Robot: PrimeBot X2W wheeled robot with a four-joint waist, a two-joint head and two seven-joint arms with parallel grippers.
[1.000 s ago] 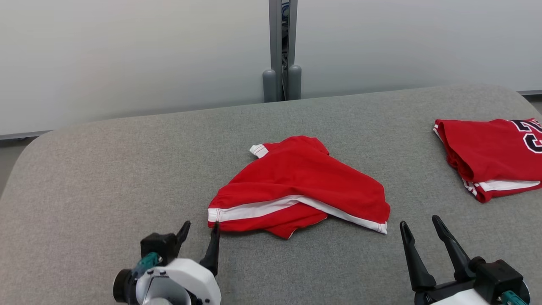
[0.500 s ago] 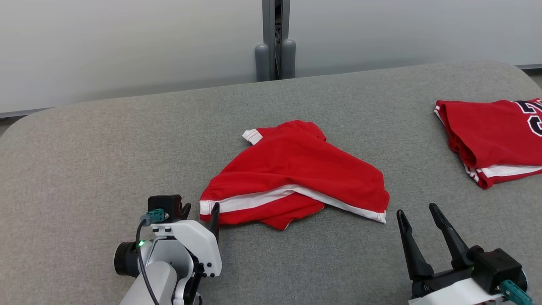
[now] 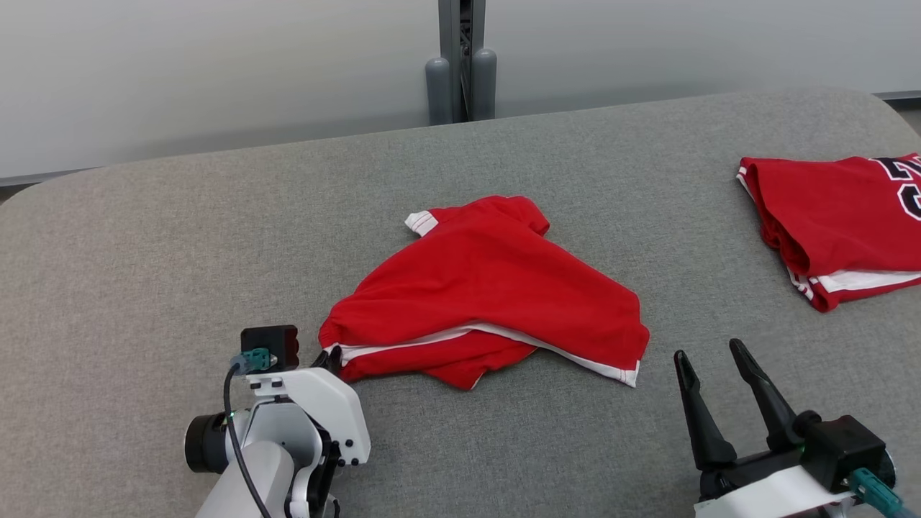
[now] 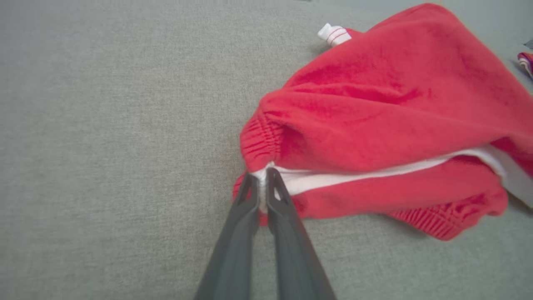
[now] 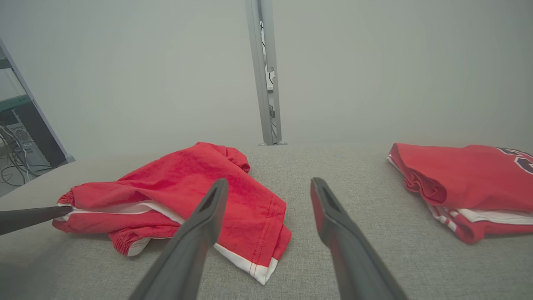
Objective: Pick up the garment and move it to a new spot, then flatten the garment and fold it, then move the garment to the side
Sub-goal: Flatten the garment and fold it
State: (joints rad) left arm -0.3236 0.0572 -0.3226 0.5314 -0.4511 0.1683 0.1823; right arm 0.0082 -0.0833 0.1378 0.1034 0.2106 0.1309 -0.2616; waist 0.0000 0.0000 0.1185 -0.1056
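**Figure: the pick-up stage.** We see the crumpled red cloth garment with white trim [image 3: 489, 288] lying on the grey fabric-covered table [image 3: 144, 252], in front of the grey metal post [image 3: 460, 57] and roughly in line with it. The left gripper [image 4: 261, 183] meets the garment's corner, left of the post's line. Its fingers are pressed together on the white trim beside the gathered elastic edge. The right gripper [image 3: 707, 349] hovers right of the post's line and just clear of the garment, with its fingers spread and holding nothing. A folded red garment with dark lettering [image 3: 842, 216] lies well to the right of the post.

We judge the task barely begun. A grip is taken, but the cloth rests on the table. Lifting, carrying, flattening, folding and setting aside all remain.

The left wrist view settles the grip, showing the trim pinched between the fingertips. In the head view the arm's white housing covers most of those fingers. The right wrist view adds the side profile, with bunched layers and a loose hem. It also takes in dark shelving with cables [image 5: 16, 146], far left of the post.
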